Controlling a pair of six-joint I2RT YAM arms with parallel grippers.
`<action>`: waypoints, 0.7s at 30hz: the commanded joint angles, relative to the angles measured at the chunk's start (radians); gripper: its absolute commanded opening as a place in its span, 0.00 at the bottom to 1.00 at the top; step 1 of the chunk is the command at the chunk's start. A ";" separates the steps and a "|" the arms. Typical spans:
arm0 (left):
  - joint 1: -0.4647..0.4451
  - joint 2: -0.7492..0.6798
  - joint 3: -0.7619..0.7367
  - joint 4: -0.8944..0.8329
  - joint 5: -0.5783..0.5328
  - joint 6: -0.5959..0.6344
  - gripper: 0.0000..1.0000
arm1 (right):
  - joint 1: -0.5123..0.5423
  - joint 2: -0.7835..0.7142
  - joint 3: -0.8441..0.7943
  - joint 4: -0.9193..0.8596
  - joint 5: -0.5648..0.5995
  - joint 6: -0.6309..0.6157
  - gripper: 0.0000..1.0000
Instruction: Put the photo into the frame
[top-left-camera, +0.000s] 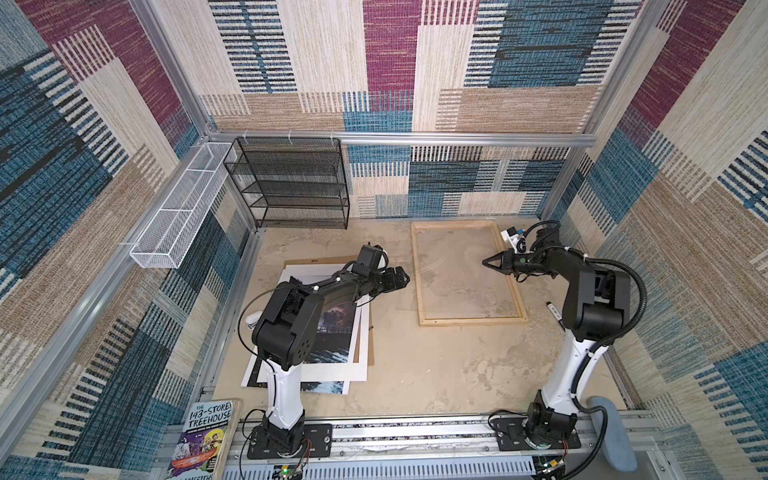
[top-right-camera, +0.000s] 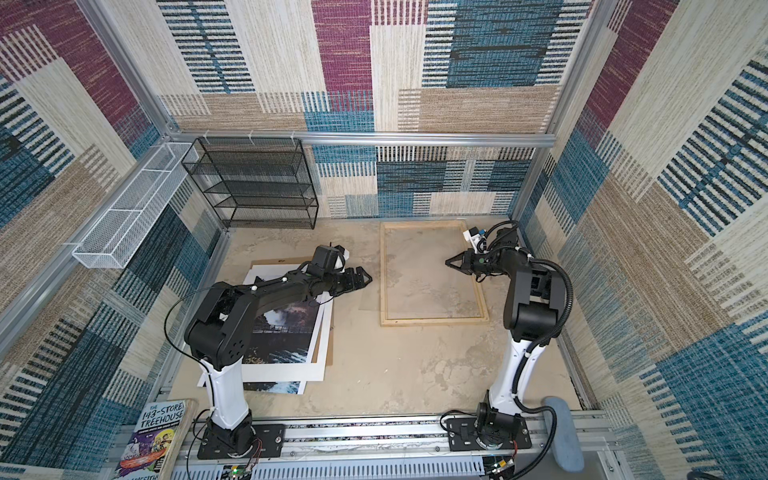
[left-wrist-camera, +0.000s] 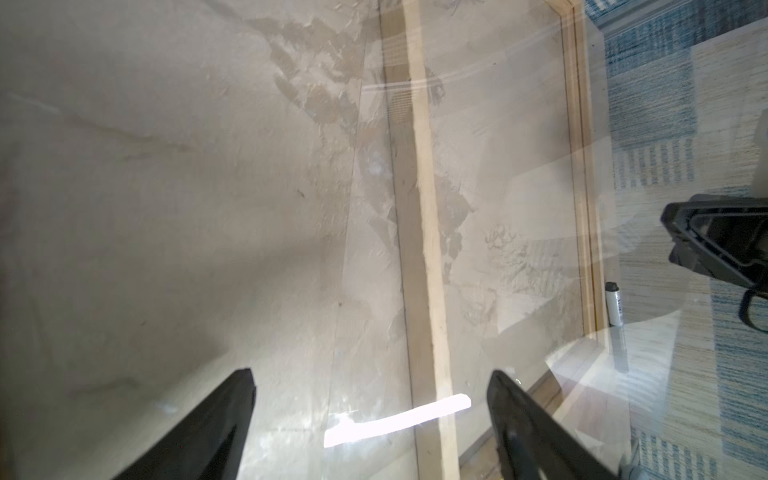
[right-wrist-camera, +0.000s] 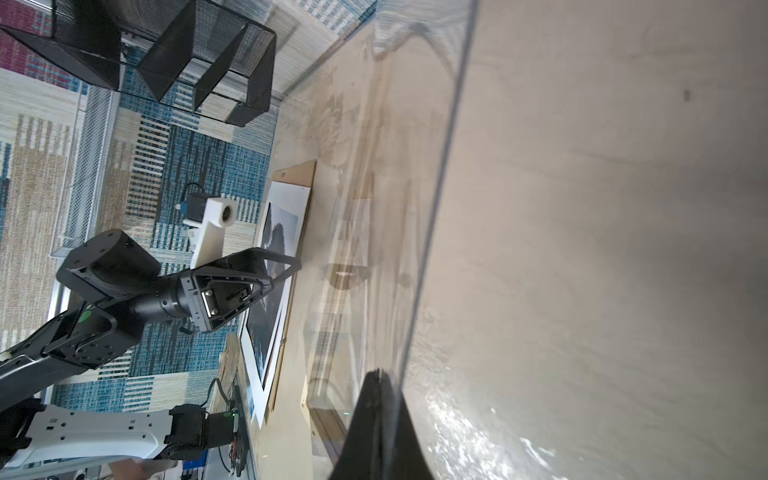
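Observation:
The frame (top-left-camera: 471, 321) of pale wood strips lies flat at the back right of the table, also seen in the second top view (top-right-camera: 434, 322). My right gripper (top-left-camera: 484, 262) (right-wrist-camera: 378, 372) hovers over it, shut on the edge of a clear sheet (right-wrist-camera: 582, 208) that spans the frame. The left gripper (top-left-camera: 405, 277) (left-wrist-camera: 372, 378) is open beside the frame's left strip (left-wrist-camera: 428, 228), holding nothing. The photo (top-left-camera: 332, 332) lies at the left under a white mat (top-left-camera: 357, 353), partly hidden by the left arm. Its lower edge (top-left-camera: 328, 386) pokes out below the mat.
A brown backing board (top-left-camera: 316, 262) lies under the photo stack. A black marker (top-left-camera: 552, 309) rests right of the frame. A black mesh shelf (top-left-camera: 291, 183) and a white wire basket (top-left-camera: 178, 208) stand at the back left. A book (top-left-camera: 203, 436) lies at the front left.

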 joint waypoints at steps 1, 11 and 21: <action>-0.002 0.023 0.024 0.025 0.028 -0.027 0.91 | -0.007 0.016 0.017 -0.009 0.021 -0.042 0.10; -0.020 0.072 0.064 0.025 0.043 -0.039 0.89 | -0.014 0.069 0.065 -0.033 0.040 -0.050 0.20; -0.037 0.080 0.070 0.025 0.070 -0.045 0.88 | -0.016 0.074 0.015 0.010 0.063 -0.023 0.35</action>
